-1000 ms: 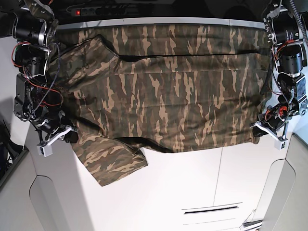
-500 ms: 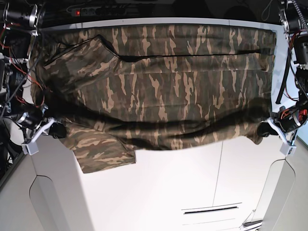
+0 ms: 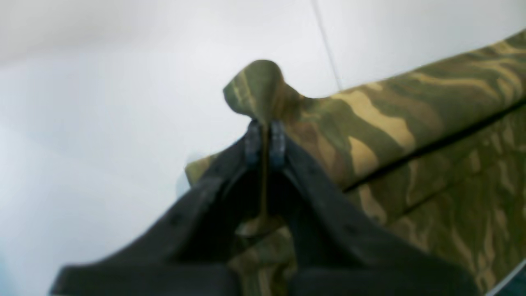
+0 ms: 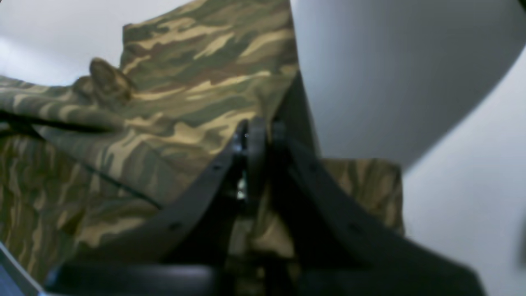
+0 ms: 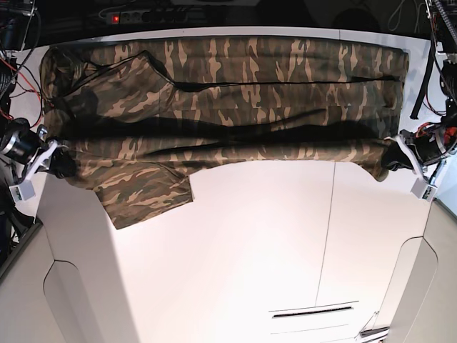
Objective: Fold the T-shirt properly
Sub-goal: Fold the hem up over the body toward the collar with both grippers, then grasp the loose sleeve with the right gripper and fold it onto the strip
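Note:
The camouflage T-shirt (image 5: 235, 93) lies across the far part of the white table (image 5: 250, 243). Its near edge is lifted and held taut between both grippers, and one sleeve (image 5: 146, 196) hangs down at the left. My left gripper (image 5: 391, 160) is at the base view's right, shut on the shirt's corner; the left wrist view shows its fingertips (image 3: 265, 142) pinching a fold of cloth (image 3: 263, 88). My right gripper (image 5: 63, 164) is at the base view's left, shut on the other corner; the right wrist view shows its fingers (image 4: 254, 139) closed over the cloth (image 4: 197, 82).
A black power strip (image 5: 146, 16) with a red light lies behind the table's far edge. Cables and arm bodies stand at both far corners. A seam (image 5: 330, 236) runs down the tabletop and a slot (image 5: 314, 311) lies near the front.
Both grippers have carried the shirt's near edge up and toward the far side. The fold line has moved back and the hanging sleeve has risen with it, uncovering more table.

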{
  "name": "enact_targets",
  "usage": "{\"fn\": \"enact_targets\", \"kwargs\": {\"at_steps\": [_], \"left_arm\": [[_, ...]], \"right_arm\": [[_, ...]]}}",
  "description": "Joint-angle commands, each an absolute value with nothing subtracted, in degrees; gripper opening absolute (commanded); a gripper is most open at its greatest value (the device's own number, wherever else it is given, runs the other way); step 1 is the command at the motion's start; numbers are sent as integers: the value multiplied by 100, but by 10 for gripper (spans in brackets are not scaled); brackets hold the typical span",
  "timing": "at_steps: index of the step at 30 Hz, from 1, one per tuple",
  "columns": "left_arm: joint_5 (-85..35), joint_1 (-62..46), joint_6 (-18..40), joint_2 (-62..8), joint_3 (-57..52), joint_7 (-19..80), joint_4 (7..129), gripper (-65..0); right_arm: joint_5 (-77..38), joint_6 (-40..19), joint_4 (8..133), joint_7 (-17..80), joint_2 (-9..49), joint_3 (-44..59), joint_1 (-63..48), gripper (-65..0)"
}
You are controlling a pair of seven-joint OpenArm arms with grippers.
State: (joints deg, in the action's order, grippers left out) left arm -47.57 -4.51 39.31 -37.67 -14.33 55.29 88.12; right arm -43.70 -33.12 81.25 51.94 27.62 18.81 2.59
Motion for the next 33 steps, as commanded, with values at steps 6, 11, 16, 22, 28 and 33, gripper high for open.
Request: {"fn": "enact_targets", "kwargs": {"at_steps": [6,11,16,22,28,33], "left_arm": [[-4644,-1111,4000,-3905,-1813,5470,9507,-650],[-4600,-1339,4000,-3859,-1824,5400,9531,-650],[-4515,-1350,4000,-3680,-1824,5336,9531,-650],[-4495,-1350,4000,-3664,-1824,5330,9531,-650],[-4501,-1350,4000,-3664,-1824,5290,9531,-650],[-4497,-1350,4000,-3573,-1824,5275,9531,-650]], "right_arm": [[-4609,-3326,8211,5100,2882,2132,-163,-650],[-4276,-3315,8193,4980,2755,2132,-272,-650],[-3959,-3277,8189,4718,2639,2132,-257,-450],[-3625,-3275,8189,3503,2609,2132,-246,-249],[-2932,-3124,8125,3059,2086,2130,270,-249],[-2663,-3124,7494,3041,1614,2123,755,-249]]}}
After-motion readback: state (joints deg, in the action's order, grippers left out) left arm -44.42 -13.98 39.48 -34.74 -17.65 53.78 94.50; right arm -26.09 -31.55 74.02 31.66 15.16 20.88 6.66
